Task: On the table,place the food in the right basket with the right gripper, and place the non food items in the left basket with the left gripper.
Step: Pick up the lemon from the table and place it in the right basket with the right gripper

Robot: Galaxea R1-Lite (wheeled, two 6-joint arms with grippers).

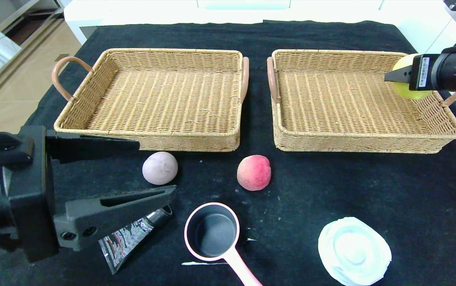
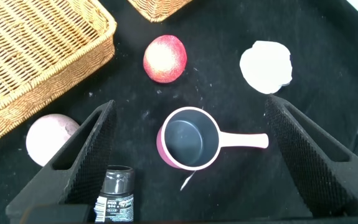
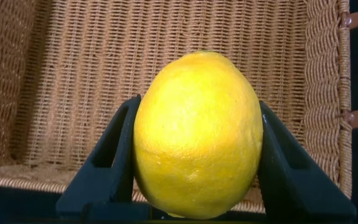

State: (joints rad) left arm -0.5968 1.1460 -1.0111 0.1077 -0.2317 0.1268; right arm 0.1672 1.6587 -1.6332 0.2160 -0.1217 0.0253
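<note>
While the right gripper [image 1: 394, 75] is pinching the oval yellow lemon [image 3: 197, 134] above the right woven wicker basket's [image 1: 354, 139] inside, the left gripper [image 1: 140, 174] is hanging spread over the table's [image 1: 370, 186] near-left corner.

baskets [image 1: 152, 99]: showing woven wicker — rough, matt
table [image 1: 370, 190]: wearing black cloth, matt, speckled
lemon [image 3: 197, 134]: looking dimpled, faintly glossy
pan [image 1: 212, 232]: showing smooth pink finish — dark inside
</note>
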